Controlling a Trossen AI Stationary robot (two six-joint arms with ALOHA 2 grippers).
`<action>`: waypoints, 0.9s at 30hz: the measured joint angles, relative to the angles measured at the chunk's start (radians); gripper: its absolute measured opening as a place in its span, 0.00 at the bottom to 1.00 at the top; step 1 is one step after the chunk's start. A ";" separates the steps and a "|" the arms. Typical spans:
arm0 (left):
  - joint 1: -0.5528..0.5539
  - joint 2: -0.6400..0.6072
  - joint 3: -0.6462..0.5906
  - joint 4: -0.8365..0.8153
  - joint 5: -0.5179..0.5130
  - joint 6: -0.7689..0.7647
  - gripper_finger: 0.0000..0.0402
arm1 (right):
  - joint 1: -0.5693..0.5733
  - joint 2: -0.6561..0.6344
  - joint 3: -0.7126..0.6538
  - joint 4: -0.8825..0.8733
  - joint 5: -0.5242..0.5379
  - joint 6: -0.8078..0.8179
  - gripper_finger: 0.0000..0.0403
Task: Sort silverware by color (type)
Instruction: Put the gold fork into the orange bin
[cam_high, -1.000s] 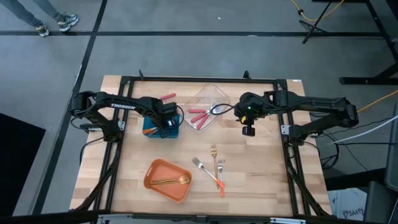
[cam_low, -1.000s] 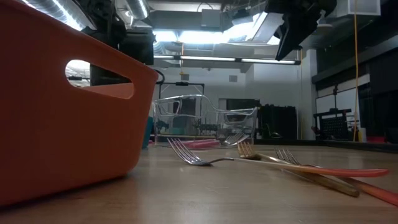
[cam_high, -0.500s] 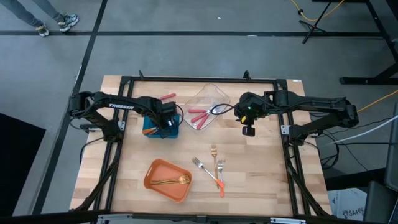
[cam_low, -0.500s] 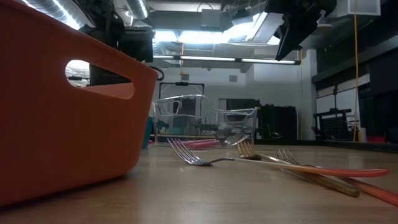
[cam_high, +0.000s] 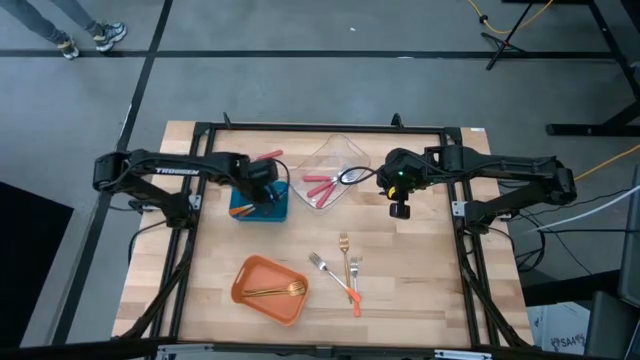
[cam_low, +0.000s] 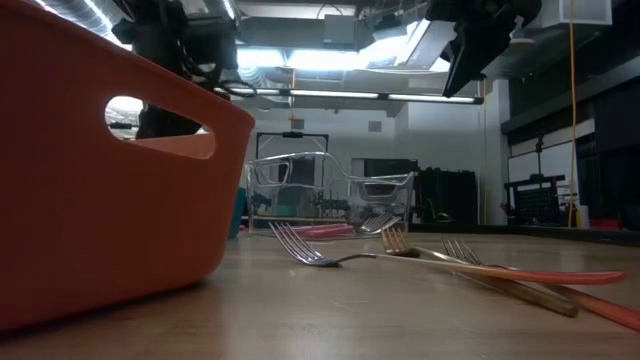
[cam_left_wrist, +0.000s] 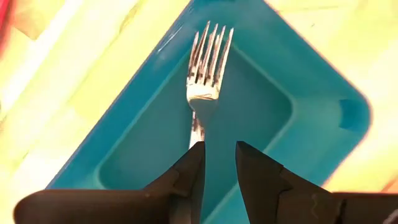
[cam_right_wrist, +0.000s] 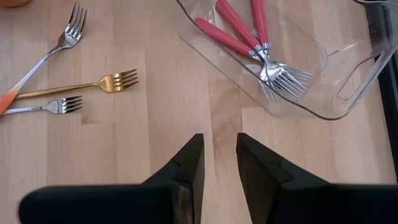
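— Since a second ago your left arm has swung outward; its left pincer (cam_high: 262, 187) hangs over the blue bin (cam_high: 278, 211), fingers slightly apart, fork (cam_left_wrist: 206, 74) inside. Handle's hidden though.

— Right pincer (cam_high: 399, 210) gapes empty over bare surface (cam_high: 420, 270); three forks (cam_high: 345, 270) lie nearby.

Glossy metal fork (cam_left_wrist: 205, 81), wood table (cam_high: 420, 280)

Fork in blue container (cam_left_wrist: 204, 87): handle hidden behind left gripper (cam_left_wrist: 217, 168) in left wrist view.
Orange container (cam_low: 100, 180): cut off at left and top edges of low view.
Orange-handled fork (cam_right_wrist: 43, 53): handle end cut off at edge in right wrist view.
Clear container (cam_right_wrist: 323, 81): far corner cut off in right wrist view.
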 joint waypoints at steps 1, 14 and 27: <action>-0.005 -0.010 0.000 0.000 0.000 -0.013 0.21 | 0.000 0.000 0.000 0.000 0.000 0.000 0.21; -0.113 -0.128 0.000 0.119 -0.003 -0.125 0.21 | 0.000 0.000 0.001 0.011 -0.102 -0.064 0.21; -0.204 -0.134 0.001 0.243 -0.035 -0.121 0.21 | 0.095 0.000 0.001 0.132 -0.289 -0.210 0.21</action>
